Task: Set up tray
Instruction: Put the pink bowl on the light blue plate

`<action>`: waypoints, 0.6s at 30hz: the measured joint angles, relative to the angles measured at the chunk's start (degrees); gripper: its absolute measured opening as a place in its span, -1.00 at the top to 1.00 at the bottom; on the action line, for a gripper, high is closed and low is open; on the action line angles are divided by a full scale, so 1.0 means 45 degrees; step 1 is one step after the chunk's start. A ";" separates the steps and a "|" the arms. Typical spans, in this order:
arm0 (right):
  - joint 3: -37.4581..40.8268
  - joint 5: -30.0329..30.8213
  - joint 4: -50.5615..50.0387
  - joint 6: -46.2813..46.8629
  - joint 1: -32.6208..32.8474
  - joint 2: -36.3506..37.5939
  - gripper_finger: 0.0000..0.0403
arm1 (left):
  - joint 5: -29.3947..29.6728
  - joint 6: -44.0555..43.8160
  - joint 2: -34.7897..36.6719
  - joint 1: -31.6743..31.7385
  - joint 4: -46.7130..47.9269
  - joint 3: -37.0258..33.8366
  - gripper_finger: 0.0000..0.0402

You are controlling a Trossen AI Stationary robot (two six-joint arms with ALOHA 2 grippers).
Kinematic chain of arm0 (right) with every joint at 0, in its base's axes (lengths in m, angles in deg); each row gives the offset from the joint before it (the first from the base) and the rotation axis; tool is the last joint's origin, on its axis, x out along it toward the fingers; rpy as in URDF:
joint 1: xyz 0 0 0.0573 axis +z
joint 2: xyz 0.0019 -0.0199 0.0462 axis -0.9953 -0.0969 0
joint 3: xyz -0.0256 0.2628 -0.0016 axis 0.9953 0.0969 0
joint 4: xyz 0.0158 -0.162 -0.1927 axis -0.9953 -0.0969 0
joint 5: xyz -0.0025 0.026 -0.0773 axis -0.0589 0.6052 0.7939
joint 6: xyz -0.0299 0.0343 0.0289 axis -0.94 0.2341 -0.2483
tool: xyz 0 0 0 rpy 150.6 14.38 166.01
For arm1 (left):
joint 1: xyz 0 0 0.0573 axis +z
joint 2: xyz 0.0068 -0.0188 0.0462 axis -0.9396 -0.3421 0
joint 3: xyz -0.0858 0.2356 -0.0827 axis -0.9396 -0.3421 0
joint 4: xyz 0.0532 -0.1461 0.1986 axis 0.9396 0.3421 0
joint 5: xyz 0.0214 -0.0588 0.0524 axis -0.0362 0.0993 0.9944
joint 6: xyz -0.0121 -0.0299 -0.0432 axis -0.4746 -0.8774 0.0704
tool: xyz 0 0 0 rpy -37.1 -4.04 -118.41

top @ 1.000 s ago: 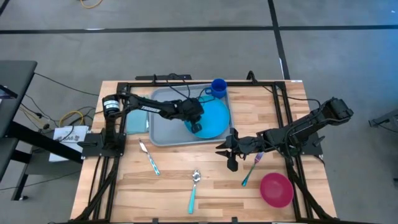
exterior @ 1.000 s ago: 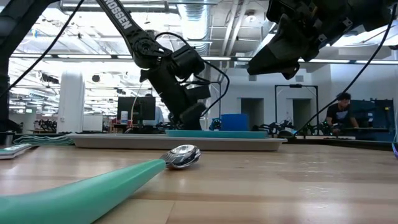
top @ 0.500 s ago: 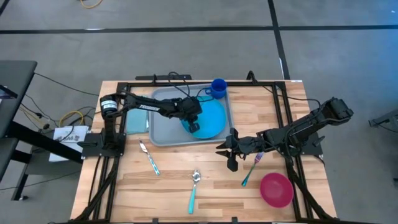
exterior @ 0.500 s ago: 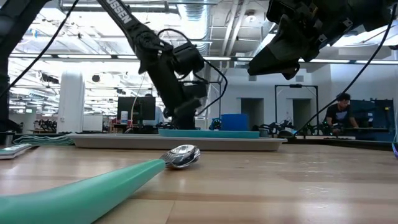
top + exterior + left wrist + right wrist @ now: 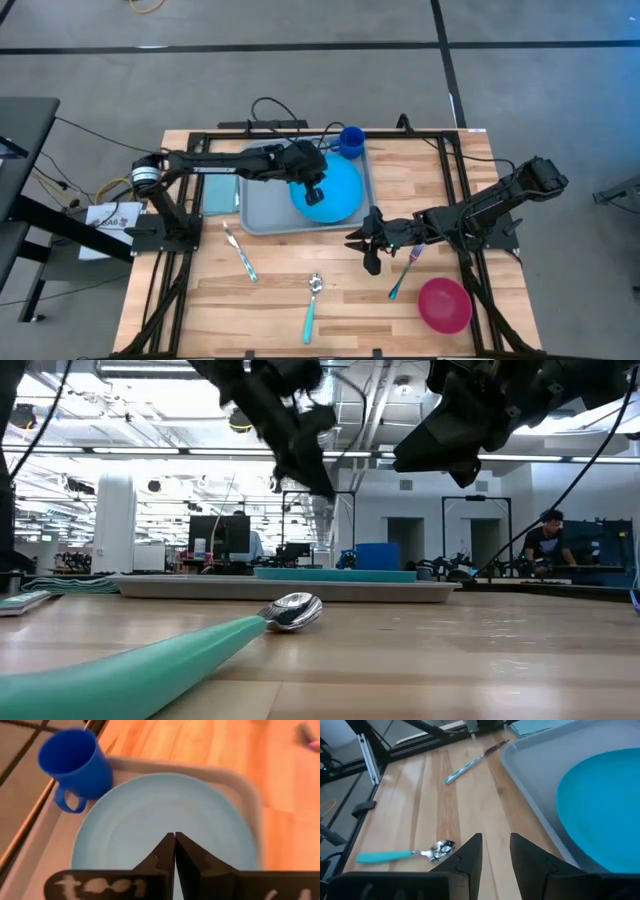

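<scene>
plate (image 5: 335,190) in tray (image 5: 262,212); cup (image 5: 351,139) at tray corner, seemingly inside.

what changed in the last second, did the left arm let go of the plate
The left pincer has lifted off the plate and now hangs above it, fingers shut on nothing. The plate lies released in the tray, a little further left than before. The right pincer stayed hovering over the table, open; the cutlery and pink bowl did not move.
</scene>
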 joint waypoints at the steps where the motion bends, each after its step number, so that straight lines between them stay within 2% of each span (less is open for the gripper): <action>1: 0.0000 0.0000 -0.0021 -0.0005 0.0000 0.0000 0.54 | 0.0009 0.0089 0.0333 -0.0127 0.0281 0.0129 1.00; 7: -0.0207 -0.0077 -0.0693 -0.0044 0.0243 0.0125 0.54 | 0.0673 0.0393 0.2693 -0.0699 0.2118 0.0337 1.00; 14: -0.1534 -0.0104 -0.3887 0.0040 0.0828 0.0617 0.54 | 0.3572 0.0897 0.5105 -0.1469 0.4800 0.0328 1.00; 18: -0.2305 -0.0138 -0.5330 0.0451 0.1272 0.0695 0.54 | 0.4569 -0.0042 0.6201 -0.1871 0.6373 0.0328 1.00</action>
